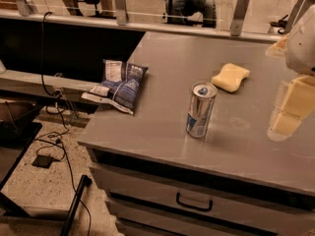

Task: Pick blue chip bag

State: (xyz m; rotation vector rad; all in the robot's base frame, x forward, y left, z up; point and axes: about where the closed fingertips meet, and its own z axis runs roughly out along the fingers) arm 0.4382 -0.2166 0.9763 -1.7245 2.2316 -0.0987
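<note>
End effector (285, 116) at far right edge, hanging down, arm (303, 38) above it

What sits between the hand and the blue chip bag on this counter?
Camera view: the drink can stands between the hand, at the right edge, and the blue chip bag, toward the left; the yellow sponge lies just behind that line.

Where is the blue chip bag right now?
In the camera view, the blue chip bag lies at the left edge of the table, left of the drink can. The gripper hangs at the far right.
</note>
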